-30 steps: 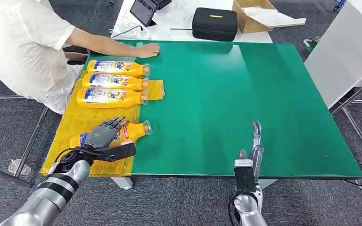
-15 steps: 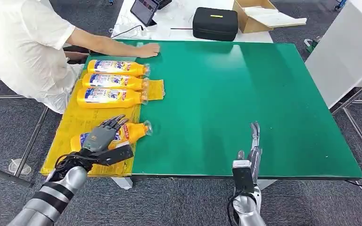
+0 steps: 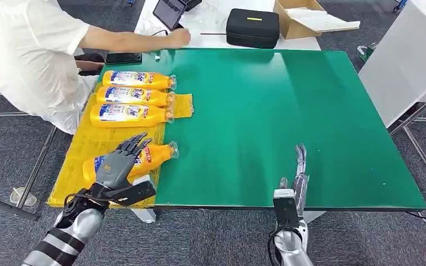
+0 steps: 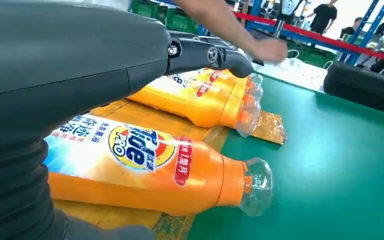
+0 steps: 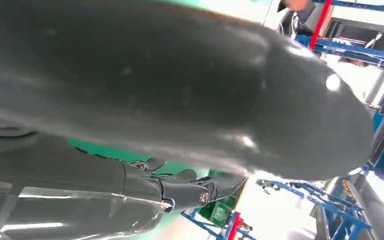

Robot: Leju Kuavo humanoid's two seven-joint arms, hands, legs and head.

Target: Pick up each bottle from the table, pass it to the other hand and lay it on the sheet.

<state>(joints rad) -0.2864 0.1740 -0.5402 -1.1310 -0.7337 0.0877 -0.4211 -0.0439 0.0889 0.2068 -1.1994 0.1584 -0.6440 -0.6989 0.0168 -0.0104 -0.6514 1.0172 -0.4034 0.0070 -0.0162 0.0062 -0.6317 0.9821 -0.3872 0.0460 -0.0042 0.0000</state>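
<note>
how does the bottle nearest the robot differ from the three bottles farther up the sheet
The nearest bottle lies alone and slanted, with the left hand open just above it; the three farther bottles lie packed side by side, nearly level, with no hand near. All four are orange, lie flat on the yellow sheet and point their caps toward the green table.

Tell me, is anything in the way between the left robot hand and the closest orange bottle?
Nothing visible is. The left robot hand hangs open right over the nearest orange bottle, which already lies on the yellow sheet.
</note>
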